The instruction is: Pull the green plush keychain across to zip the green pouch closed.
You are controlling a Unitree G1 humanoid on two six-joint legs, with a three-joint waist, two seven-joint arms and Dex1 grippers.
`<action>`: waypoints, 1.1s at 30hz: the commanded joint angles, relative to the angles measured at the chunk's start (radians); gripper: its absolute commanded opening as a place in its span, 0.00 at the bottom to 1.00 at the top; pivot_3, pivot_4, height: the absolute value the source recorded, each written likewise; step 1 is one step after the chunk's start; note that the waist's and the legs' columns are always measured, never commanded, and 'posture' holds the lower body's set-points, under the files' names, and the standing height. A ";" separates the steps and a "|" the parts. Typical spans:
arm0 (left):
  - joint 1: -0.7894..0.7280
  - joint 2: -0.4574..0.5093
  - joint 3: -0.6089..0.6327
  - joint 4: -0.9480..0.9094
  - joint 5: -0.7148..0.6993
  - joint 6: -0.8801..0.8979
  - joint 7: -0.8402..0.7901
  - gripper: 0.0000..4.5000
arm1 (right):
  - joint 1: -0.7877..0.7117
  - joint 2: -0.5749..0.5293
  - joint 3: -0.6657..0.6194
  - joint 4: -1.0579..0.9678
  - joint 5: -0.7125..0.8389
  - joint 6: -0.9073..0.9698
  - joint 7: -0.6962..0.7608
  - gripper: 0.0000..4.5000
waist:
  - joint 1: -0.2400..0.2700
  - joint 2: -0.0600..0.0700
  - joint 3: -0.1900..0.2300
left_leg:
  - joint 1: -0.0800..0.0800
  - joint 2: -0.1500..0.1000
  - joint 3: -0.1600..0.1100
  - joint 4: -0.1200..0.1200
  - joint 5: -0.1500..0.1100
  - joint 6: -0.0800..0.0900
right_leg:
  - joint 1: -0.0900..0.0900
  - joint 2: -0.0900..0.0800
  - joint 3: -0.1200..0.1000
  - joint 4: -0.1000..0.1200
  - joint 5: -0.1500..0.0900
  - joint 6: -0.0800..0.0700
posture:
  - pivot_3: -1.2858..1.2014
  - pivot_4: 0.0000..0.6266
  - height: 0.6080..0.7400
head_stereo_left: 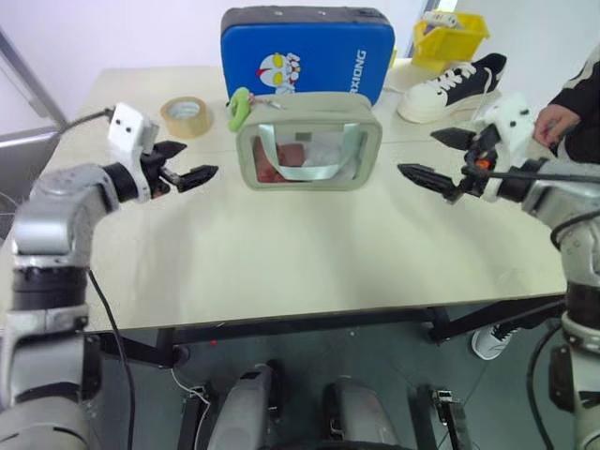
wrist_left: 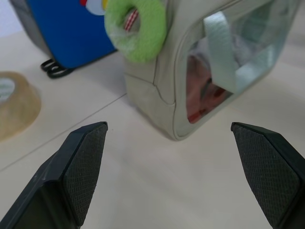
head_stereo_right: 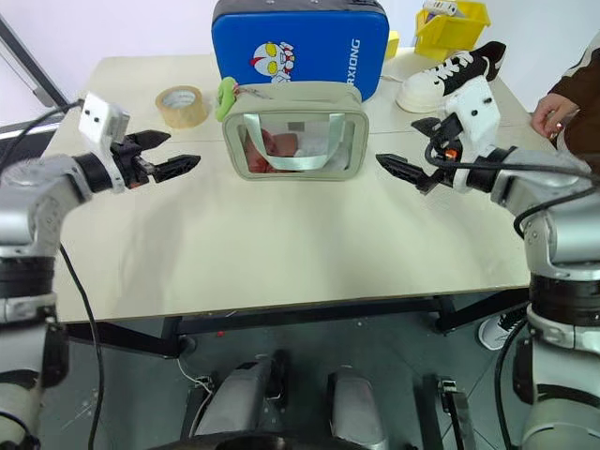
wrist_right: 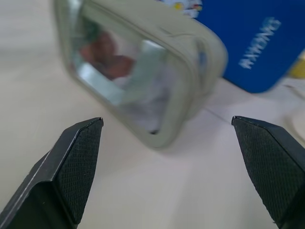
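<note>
1. The green pouch [head_stereo_left: 308, 142] stands upright near the middle of the table [head_stereo_left: 281, 253], toward the far side, with its clear window and pale strap facing the robot. Something pink and white shows through the window.
2. The green plush keychain [head_stereo_left: 238, 108] hangs at the pouch's top corner on the robot's left. It is a lime-green ring with a bit of pink in its hole, as the left wrist view shows [wrist_left: 136, 28].
3. The left gripper [head_stereo_left: 192, 165] hovers above the table to the left of the pouch, pointing toward it. Its two black fingers stand wide apart and hold nothing. It is clear of both pouch and keychain.
4. The right gripper [head_stereo_left: 436, 157] hovers to the right of the pouch, pointing toward it from the other side. Its fingers are also spread wide and empty, apart from the pouch.
5. In the right wrist view the pouch's end [wrist_right: 157, 81] lies ahead between the two spread fingers, not touched by either.
6. A blue case [head_stereo_left: 307, 52] with a cartoon print stands just behind the pouch.
7. A roll of tan tape [head_stereo_left: 186, 116] lies flat on the table to the left of the keychain, near the far edge.
8. A white and black shoe [head_stereo_left: 452, 87] rests on the far right of the table, and a yellow bin [head_stereo_left: 450, 37] sits behind it.
9. A person's hand [head_stereo_left: 555, 122] shows at the right edge of the table, beyond the right gripper.
</note>
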 commanded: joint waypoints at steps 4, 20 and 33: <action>-0.087 0.039 -0.006 0.070 0.012 -0.068 -0.081 0.98 | -0.055 -0.013 0.018 0.044 -0.017 -0.067 0.019 1.00 | 0.004 0.000 0.000 | 0.000 0.000 0.000 0.000 0.000 0.000 | 0.000 0.000 0.000 -0.001 0.000 0.000 | 0.52 0.24 1.00; -0.101 -0.050 -0.009 0.013 0.011 -0.144 -0.010 0.98 | -0.090 -0.012 0.082 0.141 -0.107 -0.200 0.045 1.00 | 0.003 0.000 0.000 | -0.005 0.000 0.000 0.002 0.003 0.004 | -0.001 0.000 -0.001 0.002 0.000 0.000 | 0.52 0.24 1.00; -0.121 -0.058 -0.090 -0.092 0.015 -0.148 -0.101 0.98 | -0.616 0.292 0.380 0.942 -0.410 -0.687 0.133 1.00 | -0.004 0.001 0.000 | -0.003 0.000 0.001 0.002 0.008 -0.001 | -0.001 0.001 -0.001 0.007 0.000 0.000 | 0.52 0.24 1.00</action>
